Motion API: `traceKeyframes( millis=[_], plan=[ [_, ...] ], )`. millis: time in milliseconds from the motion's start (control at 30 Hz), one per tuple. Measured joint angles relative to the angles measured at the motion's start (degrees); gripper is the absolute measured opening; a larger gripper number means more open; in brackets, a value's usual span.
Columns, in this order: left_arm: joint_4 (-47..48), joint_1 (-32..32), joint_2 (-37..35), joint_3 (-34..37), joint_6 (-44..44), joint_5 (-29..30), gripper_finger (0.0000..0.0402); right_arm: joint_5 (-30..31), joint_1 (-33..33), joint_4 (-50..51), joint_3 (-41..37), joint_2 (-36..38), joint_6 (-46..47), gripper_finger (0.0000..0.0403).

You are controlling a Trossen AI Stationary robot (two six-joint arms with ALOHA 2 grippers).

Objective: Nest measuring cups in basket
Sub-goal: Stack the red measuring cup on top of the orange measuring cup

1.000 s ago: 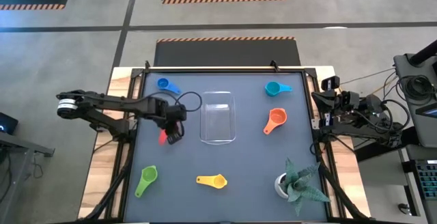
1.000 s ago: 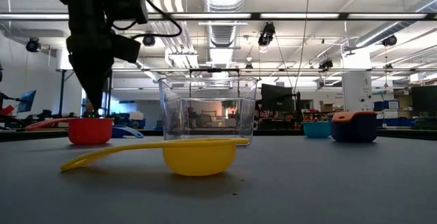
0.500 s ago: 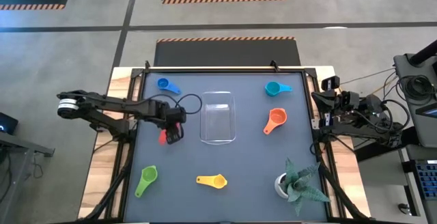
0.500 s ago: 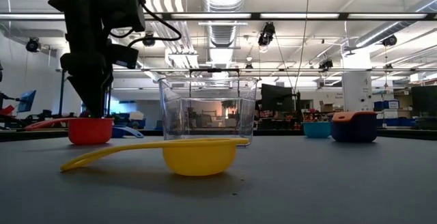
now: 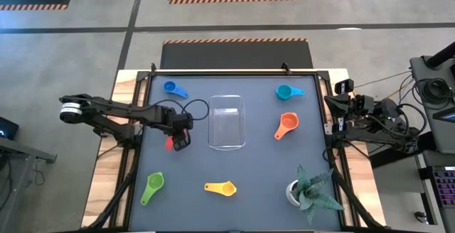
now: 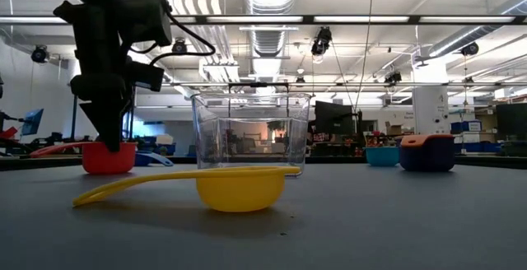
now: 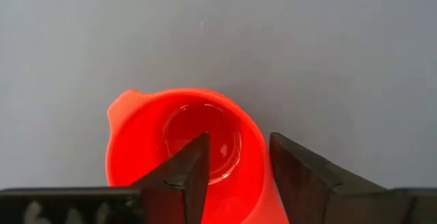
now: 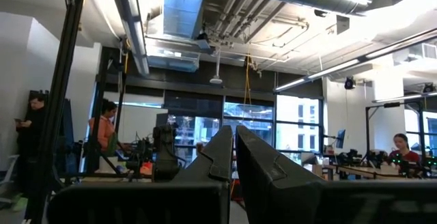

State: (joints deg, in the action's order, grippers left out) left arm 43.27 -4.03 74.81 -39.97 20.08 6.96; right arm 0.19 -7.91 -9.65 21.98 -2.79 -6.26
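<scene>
The red measuring cup [image 7: 171, 135] stands upright on the grey mat, left of the clear basket [image 5: 227, 123]. My left gripper [image 7: 239, 162] points down over it, open. One finger is inside the bowl and the other outside the wall. Blue [image 5: 173, 88], teal [image 5: 286, 91], orange [image 5: 286, 125], yellow [image 5: 220, 187] and green [image 5: 152, 187] cups lie scattered on the mat. In the low view the orange cup sits on a dark purple one [image 6: 426, 156]. My right gripper [image 8: 234, 149] is shut and raised at the table's right edge. My left gripper straddles the red cup's wall [image 7: 259, 149] from above, one fingertip [image 7: 194, 159] inside the bowl and one outside. The cup rests on the mat. I cannot tell whether either finger touches the wall.
A white pot with a green plant [image 5: 309, 190] stands at the near right corner. The basket's clear wall [image 6: 251, 134] rises just right of the red cup. Bare mat lies between the cups.
My left gripper has come down onto the red cup, its fingertips sinking to the cup's rim. The cup has stayed in place.
</scene>
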Motion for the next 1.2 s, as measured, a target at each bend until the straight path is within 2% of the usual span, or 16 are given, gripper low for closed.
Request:
traceKeyframes(
  millis=[400, 633, 733, 933, 1067, 1200],
  plan=[
    [0.00, -0.02, 0.00, 0.00, 1.96, 0.00, 0.0010, 0.00, 0.00, 0.00, 0.00, 0.00, 0.02, 0.0009],
    [2.75, -0.02, 0.00, -3.69, 1.49, 0.04, 0.0002, 0.00, -0.01, -0.02, 0.00, 0.00, 0.17, 0.0009],
    [8.02, -0.02, -0.02, -8.20, 0.50, 1.11, 0.0001, 0.00, 0.00, -0.02, 0.00, 0.00, 0.20, 0.0009],
    [19.98, -0.04, -0.07, -21.73, -0.42, 8.07, 0.0001, -0.02, 0.00, -0.04, 0.00, 0.00, 0.15, 0.0009],
    [20.09, -0.02, -0.11, -29.64, -2.73, 9.25, 0.0001, -0.02, -0.01, -0.04, 0.00, 0.00, 0.15, 0.0009],
    [15.22, -0.02, 0.78, -35.66, -6.54, 10.08, 0.0000, -0.04, 0.00, -0.07, 0.00, 0.00, 0.15, 0.0009]
  ],
)
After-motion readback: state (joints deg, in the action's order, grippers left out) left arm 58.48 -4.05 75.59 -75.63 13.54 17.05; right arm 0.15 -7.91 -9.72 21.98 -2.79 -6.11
